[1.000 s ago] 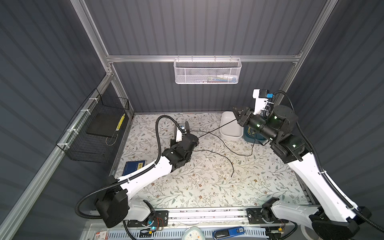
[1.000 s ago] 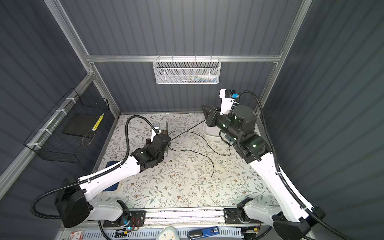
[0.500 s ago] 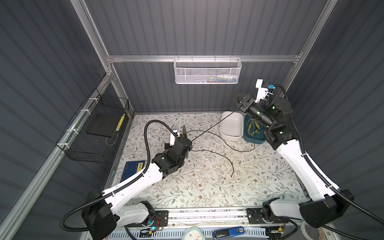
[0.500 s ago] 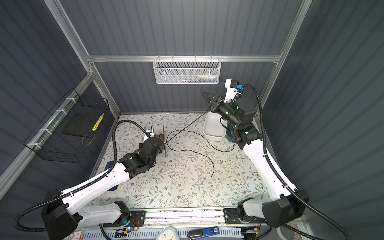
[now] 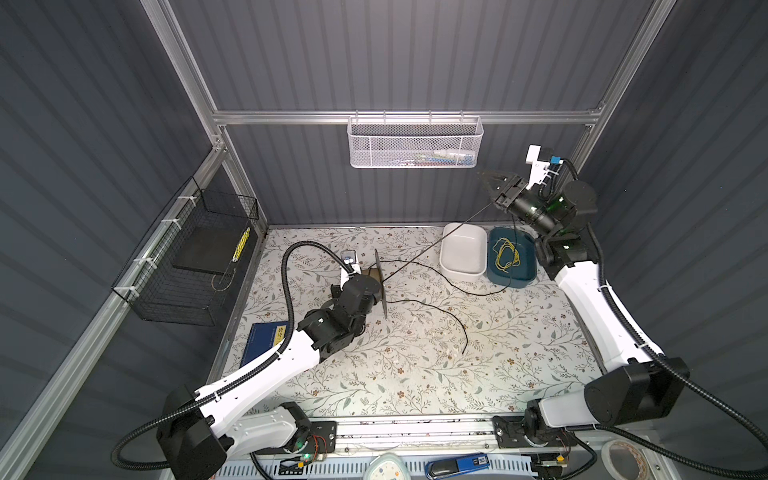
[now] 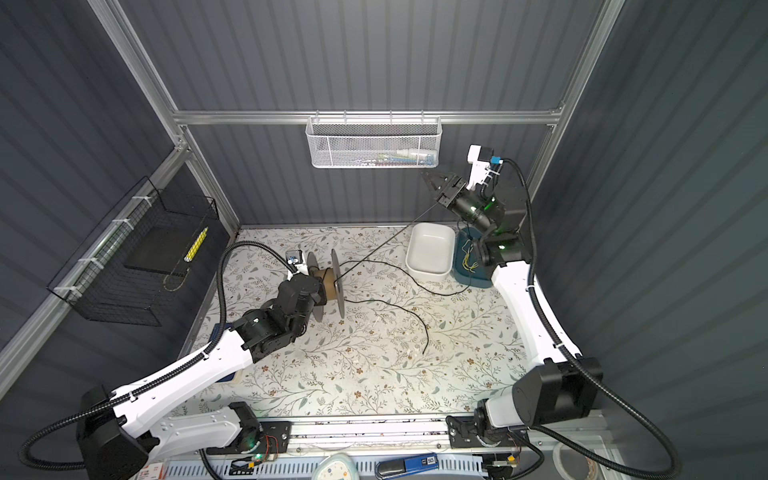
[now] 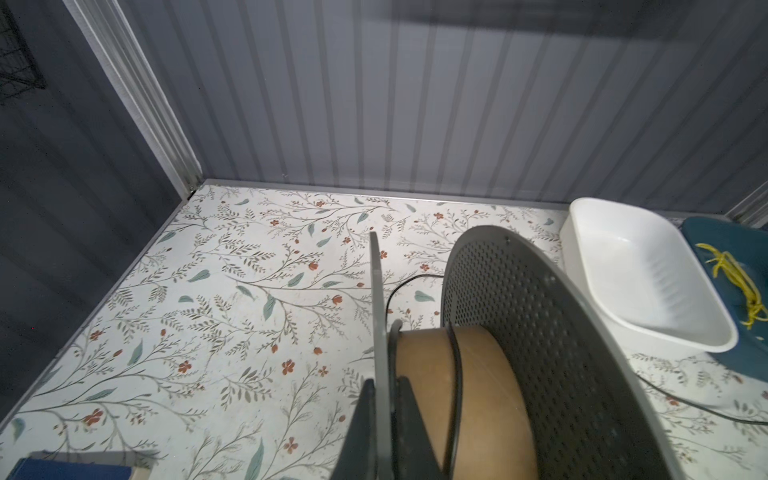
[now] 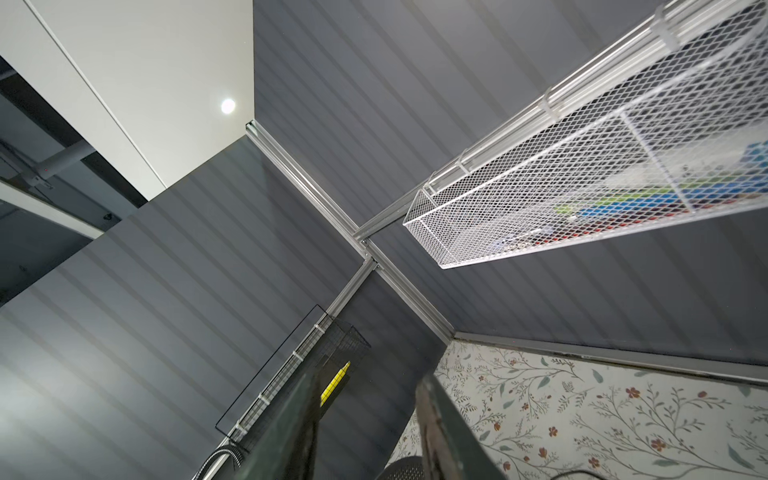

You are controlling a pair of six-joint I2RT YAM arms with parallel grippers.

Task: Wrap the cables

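Taut cable (image 5: 415, 260) slants from spool (image 5: 379, 266) past white bin (image 5: 463, 274); front mat (image 5: 415, 374) open.

We are looking at a white tub (image 5: 463, 249) sitting just beside a blue tray (image 5: 523, 275) that is holding a yellow wire loop (image 7: 726, 264). A white mesh basket (image 5: 415, 145) is hanging on the back rail, and a black wire basket (image 5: 178, 291) on the left wall.

On desk (image 5: 415, 374): spool (image 6: 326, 281) at 10 o'clock; tub (image 5: 463, 249) at 1 o'clock, tray (image 5: 523, 266) right of it; cable (image 5: 411, 264) between; book (image 5: 266, 336) at 8 o'clock.
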